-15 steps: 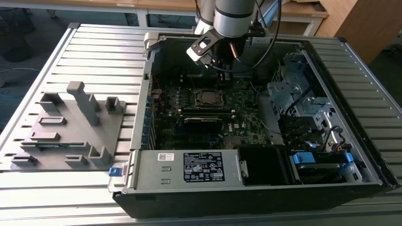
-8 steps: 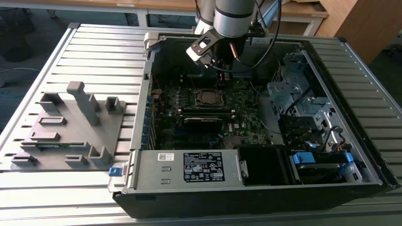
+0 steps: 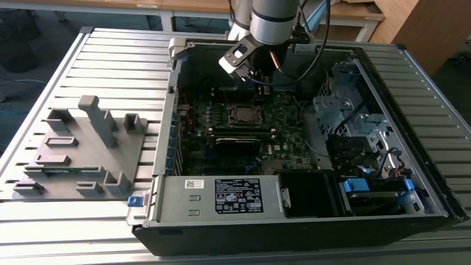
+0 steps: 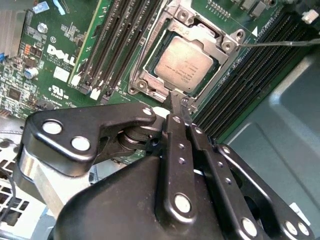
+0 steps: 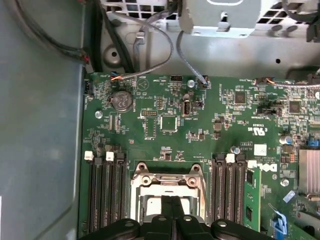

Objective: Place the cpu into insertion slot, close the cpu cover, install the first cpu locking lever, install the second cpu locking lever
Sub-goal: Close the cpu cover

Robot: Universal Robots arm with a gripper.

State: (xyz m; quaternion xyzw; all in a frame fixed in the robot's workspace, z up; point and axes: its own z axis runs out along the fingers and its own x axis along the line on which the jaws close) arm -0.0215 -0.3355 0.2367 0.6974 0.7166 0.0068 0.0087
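Motherboard (image 5: 131, 150); end effector (image 4: 179, 103) (closed) near cpu (image 4: 183, 66)

The robot's grey arm (image 3: 274, 19) reaches steeply down from the top of the exterior view, its black gripper (image 4: 180, 101) pointed downward, both slim fingers (image 4: 175, 145) pressed flat together along their length in both wrist views.

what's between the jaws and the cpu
In the second wrist view, only the silvery rim of the cover lies between the gripper, jaws shut, and the cpu.
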